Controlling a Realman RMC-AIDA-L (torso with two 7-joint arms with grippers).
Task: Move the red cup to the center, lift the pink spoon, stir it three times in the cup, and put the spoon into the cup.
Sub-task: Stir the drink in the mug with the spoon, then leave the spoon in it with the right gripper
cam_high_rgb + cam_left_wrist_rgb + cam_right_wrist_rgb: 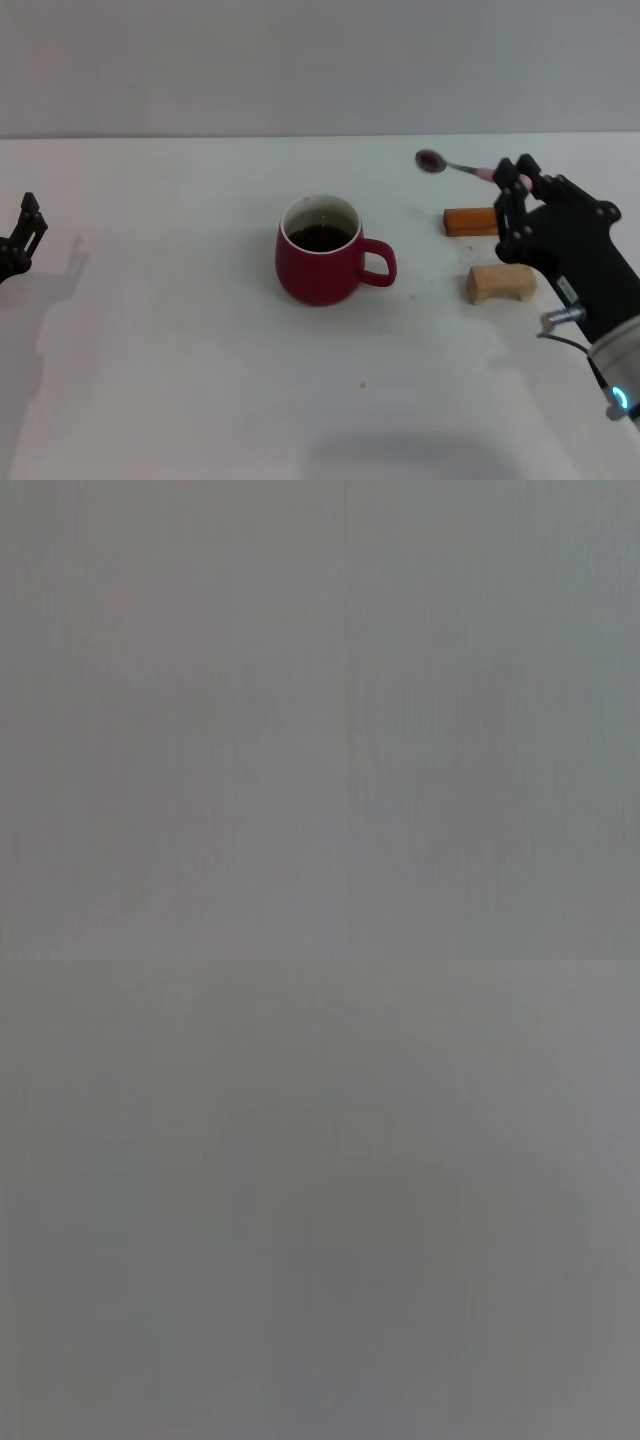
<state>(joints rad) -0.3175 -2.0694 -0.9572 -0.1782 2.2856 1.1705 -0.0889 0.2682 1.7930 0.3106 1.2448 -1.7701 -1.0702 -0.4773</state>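
Pink spoon (455,166) seems clamped in right tool (512,190), well right of red cup (322,250).

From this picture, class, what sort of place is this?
Probably a robot test bench, not a kitchen: a bare white table, two black grippers, right gripper holding a spoon, beside a red cup.

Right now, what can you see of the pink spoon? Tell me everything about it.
The pink spoon is lifted off the white table, pinched at its pale pink handle end by the right gripper. Its slim stem reaches out toward the robot's left, roughly level, ending in a small dark, glossy bowl. It hangs above and beside the orange-brown block, apart from the red cup. Nothing but the gripper touches it. The wrist views show nothing of it.
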